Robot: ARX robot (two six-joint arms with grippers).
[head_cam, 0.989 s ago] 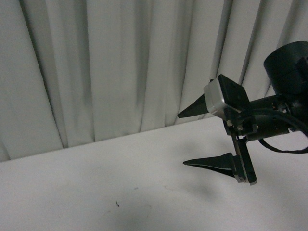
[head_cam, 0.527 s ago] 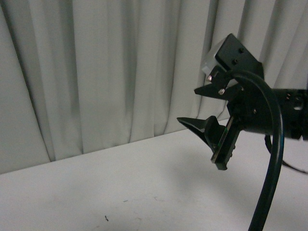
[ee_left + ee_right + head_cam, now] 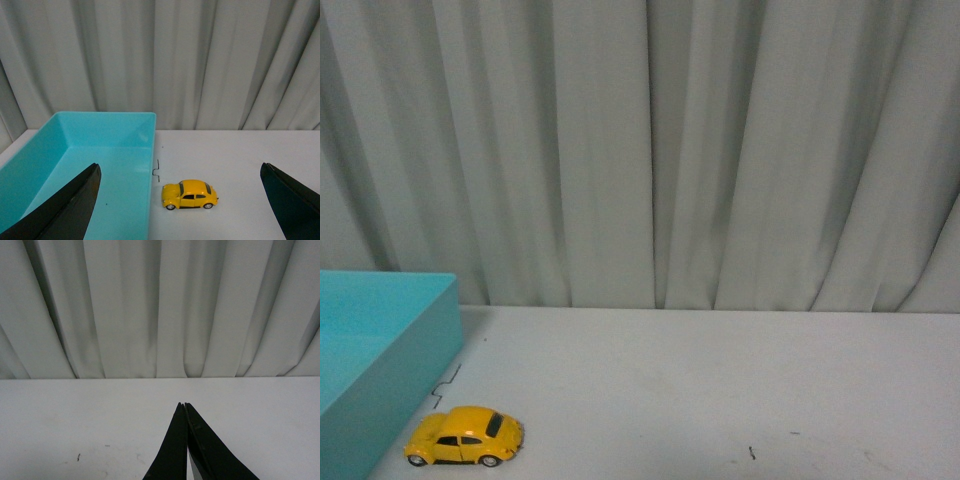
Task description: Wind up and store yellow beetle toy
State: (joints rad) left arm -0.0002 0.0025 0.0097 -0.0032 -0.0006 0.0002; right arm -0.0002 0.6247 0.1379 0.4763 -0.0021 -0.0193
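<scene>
The left pincer (image 3: 180, 167) is released, its two dark fingers spread wide, hanging above and nearer than the yellow beetle toy (image 3: 190, 194). The toy stands on its wheels on the white tabletop (image 3: 720, 380), at the near left, side-on, with its length running left to right.

The step in hand looks like the approach to the grasp. As the fingers stand they would close on nose and tail. Turning the wrist to take the flanks, high on the body, would probably leave the wheels free to roll back for winding.

The right wall of the turquoise bin (image 3: 152, 150) is just beside the toy on its left, so that finger has little room. Coming down from above is likely better than sweeping in. To the right and far side the tabletop is bare up to the grey curtain (image 3: 650, 150).

The right pincer (image 3: 183, 405) is clenched on nothing, over bare tabletop.
</scene>
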